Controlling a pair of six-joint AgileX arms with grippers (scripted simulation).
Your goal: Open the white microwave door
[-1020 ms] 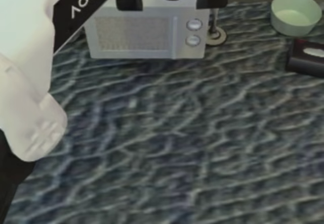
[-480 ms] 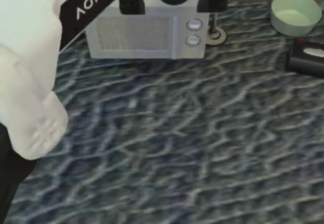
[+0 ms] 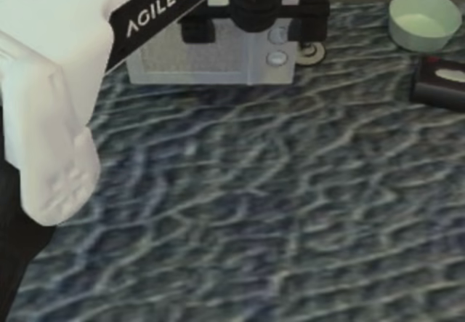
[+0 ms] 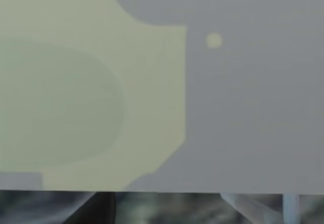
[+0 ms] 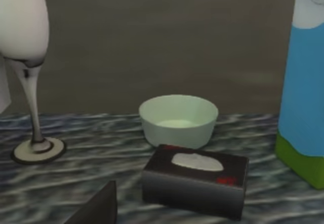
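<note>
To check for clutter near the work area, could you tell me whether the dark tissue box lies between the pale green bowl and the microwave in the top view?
No, the dark tissue box lies at the table's right edge, nearer than the pale green bowl, not toward the white microwave.

White left arm [image 3: 54, 82], black band lettered AGILEX; gripper [image 3: 254, 13] apparently black.

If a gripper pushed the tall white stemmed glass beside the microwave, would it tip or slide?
The stemmed glass would probably tip rather than slide: its white bowl sits high on a thin stem over a small round foot. It looks rigid and likely fragile. It stands close to the white microwave, so a push toward that side might knock it against the casing.
</note>
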